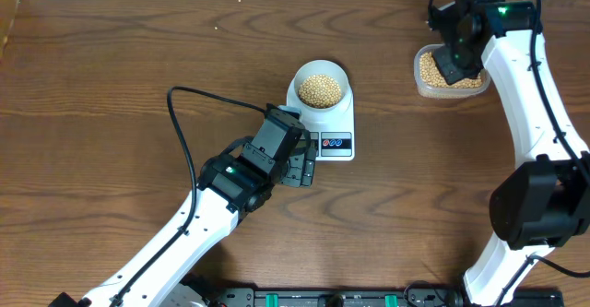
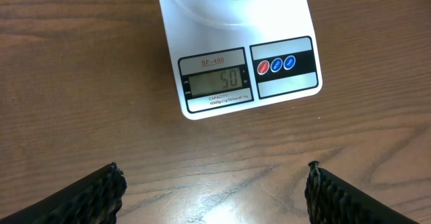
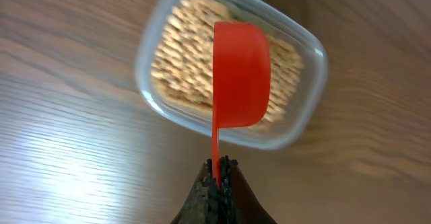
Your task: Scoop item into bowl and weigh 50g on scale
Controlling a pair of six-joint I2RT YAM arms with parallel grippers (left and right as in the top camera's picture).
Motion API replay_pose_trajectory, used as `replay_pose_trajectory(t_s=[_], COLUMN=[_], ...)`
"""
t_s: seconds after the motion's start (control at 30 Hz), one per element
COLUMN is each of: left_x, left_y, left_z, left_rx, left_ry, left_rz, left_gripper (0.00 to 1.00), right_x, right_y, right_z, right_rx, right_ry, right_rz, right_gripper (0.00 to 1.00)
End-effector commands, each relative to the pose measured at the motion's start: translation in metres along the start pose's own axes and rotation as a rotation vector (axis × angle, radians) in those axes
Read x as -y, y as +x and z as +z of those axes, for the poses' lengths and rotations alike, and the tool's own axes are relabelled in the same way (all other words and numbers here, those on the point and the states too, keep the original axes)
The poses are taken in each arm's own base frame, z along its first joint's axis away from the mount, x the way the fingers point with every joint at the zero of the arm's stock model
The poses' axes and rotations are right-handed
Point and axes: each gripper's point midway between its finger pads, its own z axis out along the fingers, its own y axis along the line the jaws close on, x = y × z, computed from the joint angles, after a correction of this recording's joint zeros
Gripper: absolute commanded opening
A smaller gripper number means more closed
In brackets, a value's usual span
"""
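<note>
We read 50 on the display [image 2: 217, 81] of the scale [image 2: 174, 29], w/ the bowl [image 1: 298, 76] sitting on its platform and a heap of beans [image 1: 321, 88] inside. So by our reckoning the target is met and no more should go in. The left gripper [image 2: 212, 180] hangs low over the table [image 2: 67, 83] just in front of the scale, jaws spread wide, holding nothing. The right gripper [image 3: 217, 177] is pinched tight on the thin handle of the red scoop [image 3: 241, 69]. The scoop is poised over the clear container [image 3: 311, 109] of spare beans [image 3: 182, 69], far right and well apart from the scale. That view is blurred; we can't tell if the scoop carries anything.

Step in hand, as we judge it: finish w/ the scoop w/o upsetting the reading. To do it well we'd hold the scoop's cup inside the container's rim, so any leftovers drop back into the stock, not onto the wood. Go slow — the handle is thin and could twist in the grip. No passes over the bowl, since one stray bean shifts the figure. We'd hold the left arm off the platform and away from the buttons [image 2: 276, 65], then check the display once all is at rest.
</note>
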Motion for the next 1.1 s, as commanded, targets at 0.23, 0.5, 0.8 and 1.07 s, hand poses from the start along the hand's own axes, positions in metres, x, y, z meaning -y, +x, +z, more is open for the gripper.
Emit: replay_pose_trajectory(t_s=[0.23, 0.5, 0.8, 1.07], left_x=[-0.002, -0.002, -0.002, -0.002], left_y=[-0.001, -0.001, -0.001, -0.001], left_z=[0.000, 0.000, 0.000, 0.000], left_rx=[0.005, 0.005, 0.005, 0.005], left_ry=[-0.009, -0.009, -0.009, -0.009], left_rz=[0.004, 0.004, 0.004, 0.004], left_gripper=[0.88, 0.88, 0.88, 0.88], right_x=[-0.043, -0.015, 0.041, 0.044], right_y=[-0.043, -0.040, 0.002, 0.005], right_z=[-0.038, -0.036, -0.023, -0.017], right_rx=[0.254, 0.233, 0.086, 0.064], right_ry=[-0.348, -0.362, -0.372, -0.353], right_rz=[0.087, 0.401, 1.075, 1.176], right_gripper=[0.01, 0.01, 0.01, 0.01])
